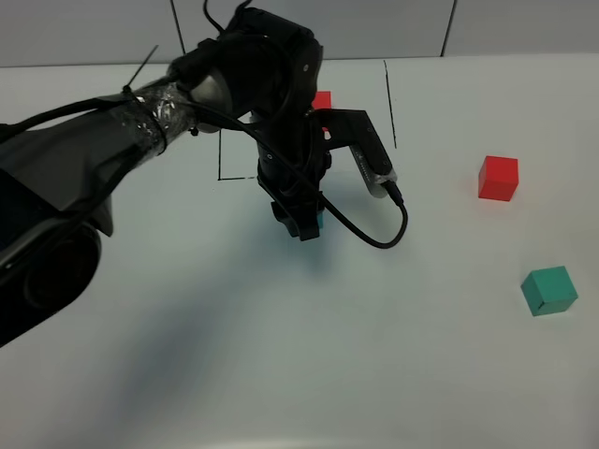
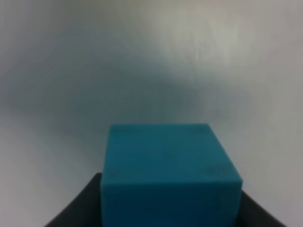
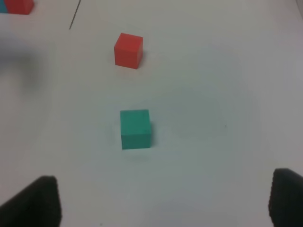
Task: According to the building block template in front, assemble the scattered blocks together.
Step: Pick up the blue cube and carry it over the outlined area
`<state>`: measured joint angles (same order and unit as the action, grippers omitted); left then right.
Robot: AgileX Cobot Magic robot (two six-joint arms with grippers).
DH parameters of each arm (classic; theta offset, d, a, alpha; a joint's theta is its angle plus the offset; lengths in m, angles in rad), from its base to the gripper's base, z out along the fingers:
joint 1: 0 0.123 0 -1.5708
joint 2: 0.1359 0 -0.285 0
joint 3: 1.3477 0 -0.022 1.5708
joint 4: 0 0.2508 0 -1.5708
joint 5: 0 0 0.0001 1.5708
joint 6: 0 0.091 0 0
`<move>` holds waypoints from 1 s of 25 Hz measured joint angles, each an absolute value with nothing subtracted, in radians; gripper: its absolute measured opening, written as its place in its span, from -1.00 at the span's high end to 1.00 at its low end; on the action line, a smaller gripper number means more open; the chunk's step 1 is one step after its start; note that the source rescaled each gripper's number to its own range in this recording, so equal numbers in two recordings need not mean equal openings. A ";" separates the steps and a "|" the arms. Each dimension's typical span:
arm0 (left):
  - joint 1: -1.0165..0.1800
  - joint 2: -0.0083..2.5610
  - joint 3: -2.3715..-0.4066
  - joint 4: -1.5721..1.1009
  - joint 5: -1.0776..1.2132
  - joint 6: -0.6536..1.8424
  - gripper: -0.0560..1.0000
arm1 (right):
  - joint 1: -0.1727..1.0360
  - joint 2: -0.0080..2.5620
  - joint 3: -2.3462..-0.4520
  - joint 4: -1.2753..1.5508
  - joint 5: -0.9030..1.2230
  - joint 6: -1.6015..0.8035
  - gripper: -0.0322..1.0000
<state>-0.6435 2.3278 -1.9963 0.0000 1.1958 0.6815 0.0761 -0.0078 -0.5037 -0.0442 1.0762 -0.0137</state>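
My left gripper [image 1: 304, 221] reaches to the middle of the table, shut on the blue block [image 1: 319, 222], held well above the surface. In the left wrist view the blue block [image 2: 168, 170] fills the space between the dark fingers [image 2: 78, 210]. The template is mostly hidden behind the left arm; only its red cube [image 1: 322, 99] and the black frame lines [image 1: 389, 103] show. The loose red block [image 1: 498, 178] and the green block [image 1: 549, 289] lie at the right. My right gripper [image 3: 165, 203] hovers open above the green block [image 3: 136, 128], with the red block [image 3: 128, 50] beyond.
The left arm, wrapped in tape with a looping black cable [image 1: 379, 234], spans the left and centre of the white table [image 1: 281, 374]. The table's far edge meets a grey wall [image 1: 524, 28].
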 joint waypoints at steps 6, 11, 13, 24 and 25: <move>-0.681 2.415 -2.121 0.000 1.196 0.729 0.89 | 0.076 -0.008 -0.504 -0.044 1.076 -0.014 -0.56; -0.697 2.442 -2.161 0.000 1.196 0.785 0.89 | 0.076 -0.008 -0.504 -0.044 1.076 -0.014 -0.56; -0.697 2.444 -2.161 0.000 1.196 0.791 0.89 | 0.076 -0.008 -0.504 -0.044 1.076 -0.014 -0.56; -0.697 2.445 -2.162 0.000 1.196 0.835 0.89 | 0.076 -0.008 -0.504 -0.044 1.076 -0.012 -0.56; -0.697 2.445 -2.162 0.000 1.196 0.835 0.89 | 0.076 -0.008 -0.504 -0.044 1.076 -0.012 -0.56</move>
<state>-0.6972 2.4446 -2.1615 0.0000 1.1958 0.8350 0.0761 -0.0078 -0.5037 -0.0442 1.0762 -0.0124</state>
